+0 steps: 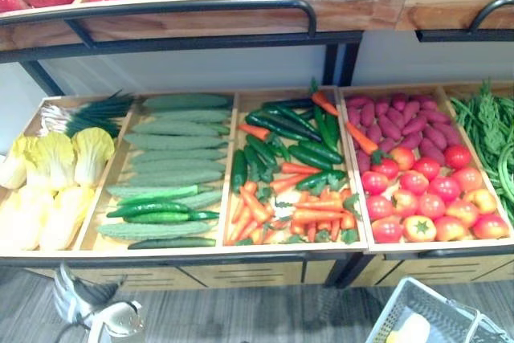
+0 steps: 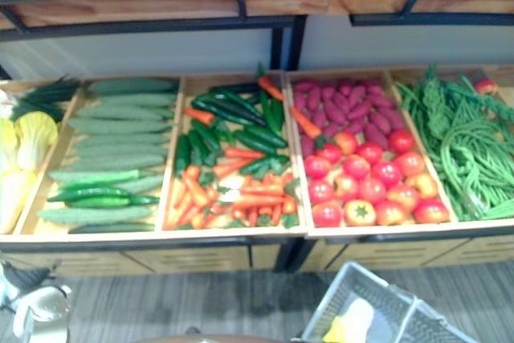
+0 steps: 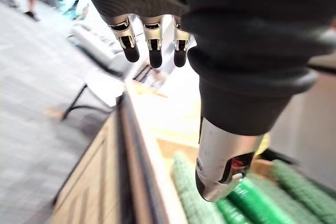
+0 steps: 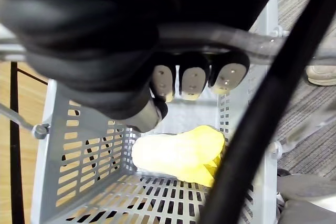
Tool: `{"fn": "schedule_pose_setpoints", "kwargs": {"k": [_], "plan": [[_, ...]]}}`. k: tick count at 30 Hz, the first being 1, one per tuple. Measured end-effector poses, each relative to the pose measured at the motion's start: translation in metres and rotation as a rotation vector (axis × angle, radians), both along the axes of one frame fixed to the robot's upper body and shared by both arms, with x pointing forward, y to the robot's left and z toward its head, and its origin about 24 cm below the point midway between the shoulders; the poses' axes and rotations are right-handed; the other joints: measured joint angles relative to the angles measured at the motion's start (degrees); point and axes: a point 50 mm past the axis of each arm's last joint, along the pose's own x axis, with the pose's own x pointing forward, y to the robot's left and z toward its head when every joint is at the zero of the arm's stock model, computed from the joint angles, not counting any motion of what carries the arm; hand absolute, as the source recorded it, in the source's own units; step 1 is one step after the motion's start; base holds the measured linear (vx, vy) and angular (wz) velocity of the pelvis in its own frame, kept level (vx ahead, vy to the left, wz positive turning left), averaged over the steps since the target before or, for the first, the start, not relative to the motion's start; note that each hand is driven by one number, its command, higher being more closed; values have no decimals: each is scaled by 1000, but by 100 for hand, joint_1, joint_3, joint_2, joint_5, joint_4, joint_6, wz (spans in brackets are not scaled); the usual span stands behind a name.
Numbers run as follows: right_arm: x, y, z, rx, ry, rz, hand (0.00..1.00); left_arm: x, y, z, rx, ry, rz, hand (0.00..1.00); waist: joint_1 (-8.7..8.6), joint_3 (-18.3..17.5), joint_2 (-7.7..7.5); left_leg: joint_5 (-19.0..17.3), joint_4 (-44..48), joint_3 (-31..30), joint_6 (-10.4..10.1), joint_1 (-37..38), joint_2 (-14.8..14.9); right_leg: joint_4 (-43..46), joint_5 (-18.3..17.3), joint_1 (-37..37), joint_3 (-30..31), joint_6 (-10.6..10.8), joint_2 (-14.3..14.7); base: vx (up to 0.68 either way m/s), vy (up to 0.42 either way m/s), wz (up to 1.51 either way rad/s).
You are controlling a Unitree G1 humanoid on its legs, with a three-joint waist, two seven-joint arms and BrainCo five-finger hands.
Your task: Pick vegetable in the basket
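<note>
The grey mesh basket (image 1: 384, 315) hangs at the lower right, below the stall's front edge. A pale yellow cabbage (image 4: 178, 153) lies on its floor. My right hand (image 4: 191, 80) has its fingers curled round the basket's grey handle (image 4: 286, 51). At the lower left my left hand (image 1: 104, 315) hangs in front of the stall, open and holding nothing; its thumb (image 3: 220, 166) shows above the cucumbers. On the stall lie yellow cabbages (image 1: 56, 174), cucumbers (image 1: 173, 162), carrots with green peppers (image 1: 289, 190) and tomatoes (image 1: 426, 190).
Wooden dividers split the stall into bins; purple sweet potatoes (image 1: 401, 118) lie behind the tomatoes, green beans (image 1: 490, 134) at the far right, spring onions (image 1: 88, 110) at the back left. A fruit shelf (image 1: 201, 14) with a black rail overhangs the back.
</note>
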Motion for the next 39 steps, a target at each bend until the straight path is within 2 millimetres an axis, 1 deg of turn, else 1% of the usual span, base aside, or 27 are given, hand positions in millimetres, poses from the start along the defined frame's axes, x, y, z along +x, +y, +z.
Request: {"fn": "schedule_pose_setpoints", "kwargs": {"k": [1,2,4,5,6,7,9,10,12,15,18,23,28,31,34,36,37,39], "plan": [[-2,0,0,-1,3,2,100,9,-2,16,81,-26,-73,0,-6,-5,10,-1,0,-42,-1,13,-1,-1,3,44,-27,3,1,45,-3,11],[-3,0,0,-1,5,2,100,13,-4,22,116,-29,-106,0,-8,-10,14,-3,-1,-68,-3,19,-2,-2,2,59,-45,2,2,42,-4,15],[-5,0,0,1,5,3,100,30,-14,45,238,-53,-261,0,-4,-10,17,-5,-1,-106,-4,13,-2,-33,2,96,-88,1,6,32,-5,9],[-4,0,0,2,4,5,100,34,-17,50,262,-57,-302,0,-4,-9,19,-5,-1,-113,-4,15,-3,-42,2,110,-97,1,6,23,-5,6],[-4,0,0,3,3,7,100,40,-25,57,296,-63,-389,0,-2,-10,20,-7,-2,-121,-5,29,-6,-66,2,142,-108,1,6,15,-5,4],[-4,0,0,3,2,8,100,42,-29,59,310,-64,-435,0,-1,-11,22,-9,-2,-121,-5,36,-7,-71,2,145,-109,1,6,0,0,0],[-2,-1,0,4,-5,22,100,50,-51,64,348,-53,-624,0,-14,-16,35,-16,-2,-120,-3,39,-11,-90,2,143,-107,1,6,0,0,0],[-3,-1,0,4,-7,25,100,51,-57,63,349,-50,-671,0,-14,-16,39,-17,-2,-120,-2,39,-11,-91,2,143,-107,2,6,0,0,0],[-4,-2,1,2,-9,30,100,55,-83,63,349,-35,-875,0,-18,-15,54,-18,-2,-120,-2,37,-11,-98,2,142,-107,2,8,0,0,0],[-2,-2,1,-3,-14,44,100,53,-107,61,344,-12,-1080,0,-56,-33,83,-25,-2,-120,-6,35,-10,-108,2,138,-103,2,10,0,0,0],[-2,-4,2,-7,-16,44,100,51,-116,57,319,4,-1156,0,-93,-54,118,-32,-1,-121,-7,23,-10,-121,2,131,-102,2,15,0,0,0],[-1,-7,3,-13,-13,60,100,50,-124,61,302,11,-1239,0,-147,-60,132,-41,-1,-123,-8,21,-10,-132,2,132,-103,2,17,0,0,0],[1,-6,3,-14,-11,80,100,48,-144,61,280,0,-1337,0,-175,-64,138,-46,0,-121,-7,21,-11,-143,3,133,-101,2,19,0,0,0],[1,-6,3,-13,-11,79,100,47,-152,59,262,11,-1377,0,-190,-66,144,-47,0,-121,-6,21,-11,-145,3,132,-101,2,19,0,0,0],[2,-6,3,-13,-13,82,100,49,-161,57,213,15,-1416,0,-223,-61,154,-47,0,-121,-7,8,-12,-146,3,118,-99,2,18,0,0,0],[6,-6,3,-13,-20,85,100,52,-169,55,192,21,-1430,0,-303,-52,169,-50,0,-115,-9,-4,-13,-149,4,101,-88,3,18,0,0,0],[7,-6,3,-13,-21,85,100,52,-171,55,187,22,-1438,0,-316,-48,176,-52,0,-107,-10,-7,-13,-148,5,89,-80,4,19,0,0,-7],[9,-7,4,-16,-26,87,100,56,-184,55,163,12,-1472,0,-321,-24,219,-65,0,-65,-11,-15,-13,-148,10,32,-11,9,19,0,0,-14]]}}
